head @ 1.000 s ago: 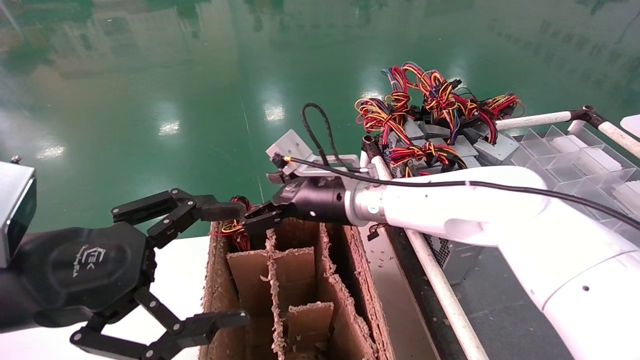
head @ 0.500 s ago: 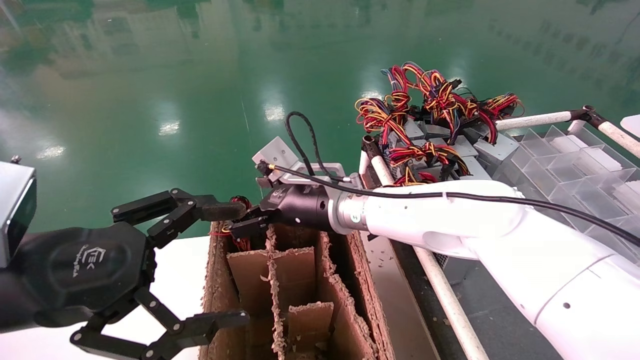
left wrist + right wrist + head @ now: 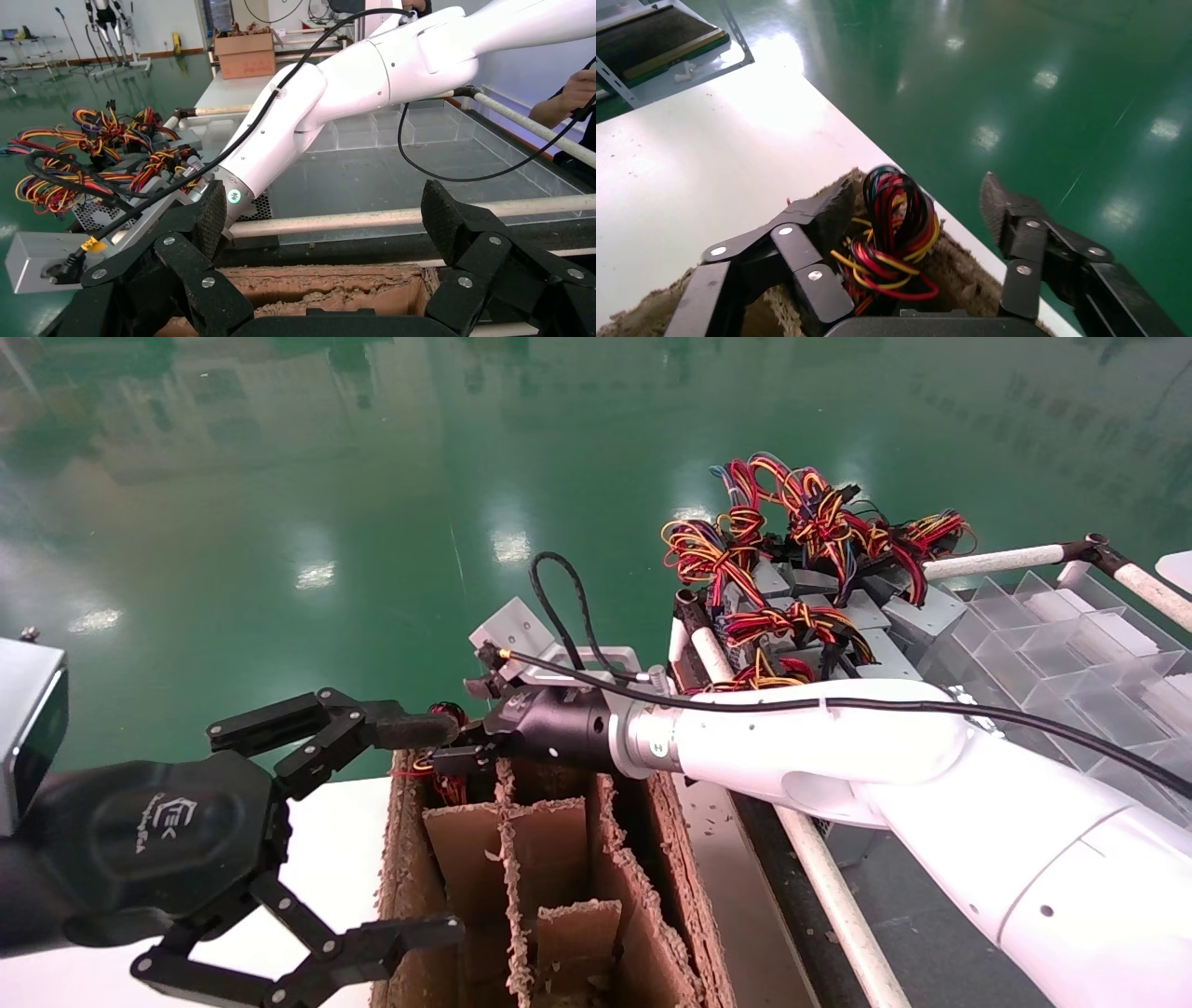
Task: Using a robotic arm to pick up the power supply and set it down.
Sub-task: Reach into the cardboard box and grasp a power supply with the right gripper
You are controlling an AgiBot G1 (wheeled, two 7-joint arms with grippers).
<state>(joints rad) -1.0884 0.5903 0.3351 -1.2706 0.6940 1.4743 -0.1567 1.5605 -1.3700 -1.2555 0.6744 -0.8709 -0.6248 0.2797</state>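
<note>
Only the red, yellow and black wire bundle [image 3: 891, 232] of the power supply [image 3: 438, 768] shows. It sticks out of the far left compartment of a torn cardboard box [image 3: 643, 896]; its grey body is hidden inside. My right gripper [image 3: 909, 210] is closing, with one finger on either side of the bundle. In the head view the white right arm reaches across the box with its gripper [image 3: 461, 758] at that compartment. My left gripper [image 3: 452, 827] hangs open and idle at the box's near left side, holding nothing, and in its own view [image 3: 327, 217] it looks over the box rim.
A heap of similar grey units with coloured wires [image 3: 801, 570] sits on a cart to the right. A white padded rail [image 3: 819, 868] runs between it and the box. Clear plastic divider trays [image 3: 1071, 635] lie far right. A white table [image 3: 326, 859] is left of the box.
My right arm has moved only slightly left and down, with its gripper already at the wire bundle in the far left compartment. The left arm has not moved.
</note>
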